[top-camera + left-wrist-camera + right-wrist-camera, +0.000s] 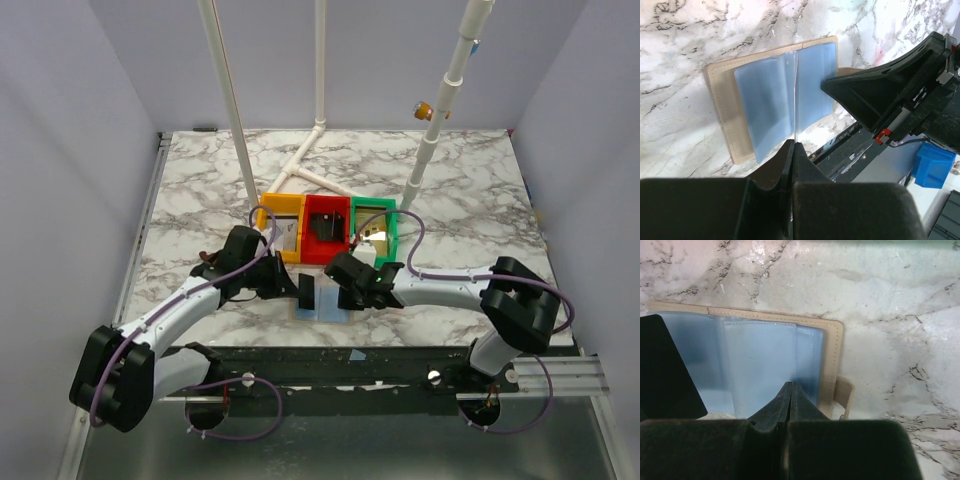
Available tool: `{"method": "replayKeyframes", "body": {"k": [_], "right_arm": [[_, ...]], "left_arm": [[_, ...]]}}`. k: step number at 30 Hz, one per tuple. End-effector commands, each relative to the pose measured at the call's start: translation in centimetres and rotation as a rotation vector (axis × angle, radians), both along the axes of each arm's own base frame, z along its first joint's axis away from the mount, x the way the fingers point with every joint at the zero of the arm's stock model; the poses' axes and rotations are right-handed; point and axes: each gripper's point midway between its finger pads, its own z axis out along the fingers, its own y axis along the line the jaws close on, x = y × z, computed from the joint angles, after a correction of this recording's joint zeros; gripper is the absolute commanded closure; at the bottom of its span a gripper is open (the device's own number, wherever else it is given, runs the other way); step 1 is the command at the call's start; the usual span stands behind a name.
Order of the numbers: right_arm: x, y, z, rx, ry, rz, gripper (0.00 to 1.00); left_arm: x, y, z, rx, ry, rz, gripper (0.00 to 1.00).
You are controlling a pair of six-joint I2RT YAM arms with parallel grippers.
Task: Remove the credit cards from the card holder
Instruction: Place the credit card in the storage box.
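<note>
The card holder [322, 306] lies open near the table's front edge, with a tan cover and pale blue plastic sleeves [765, 100] [760, 355]. My left gripper [794, 145] is shut on a black card held up over the holder. My right gripper [791, 386] is shut, its tip resting on the right-hand sleeve; in the left wrist view the right gripper [831, 86] comes in from the right. A shiny gold credit card [375, 237] lies in the green tray [393, 243] and a pale card [290, 236] in the yellow tray [283, 202]. No card shows in the sleeves.
A red tray [325, 203] between the other two holds flat black cards [326, 228]. White pipe poles [232, 110] rise behind the trays. The table's dark front edge [380, 355] runs just below the holder. A blue block [932, 165] sits off the table.
</note>
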Motion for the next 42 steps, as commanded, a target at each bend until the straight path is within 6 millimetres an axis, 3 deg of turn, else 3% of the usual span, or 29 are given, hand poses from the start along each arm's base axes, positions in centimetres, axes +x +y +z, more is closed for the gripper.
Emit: {"method": "replayKeyframes", "body": {"k": [1,5,8,20,29,42], "right_arm": [[-0.3,-2.6,-0.1,-0.103,-0.002,-0.004,0.99],[0.0,-2.5,1.0,-0.093,-0.024,-0.008,0.99],[0.3,-2.4,2.1,-0.08,-0.045,-0.011,0.88],[1.2,-3.5,6.4,-0.054,-0.133,-0.052,0.01],[1.8,-6.0,9.2,-0.058,-0.217,-0.138,0.0],[1.5,-9.3,11.5,-0.053,-0.283,-0.225,0.0]], "left_arm": [[0.8,0.4,1.3,0.018,-0.05,0.011,1.0],[1.0,0.4,1.8,0.016,-0.062,0.008,1.0],[1.1,0.3,2.2,0.014,-0.07,0.007,1.0],[2.5,-0.3,4.8,0.002,-0.116,-0.002,1.0],[6.7,-1.3,8.2,0.034,-0.173,0.016,1.0],[14.1,-4.2,9.0,0.111,-0.192,0.043,1.0]]}}
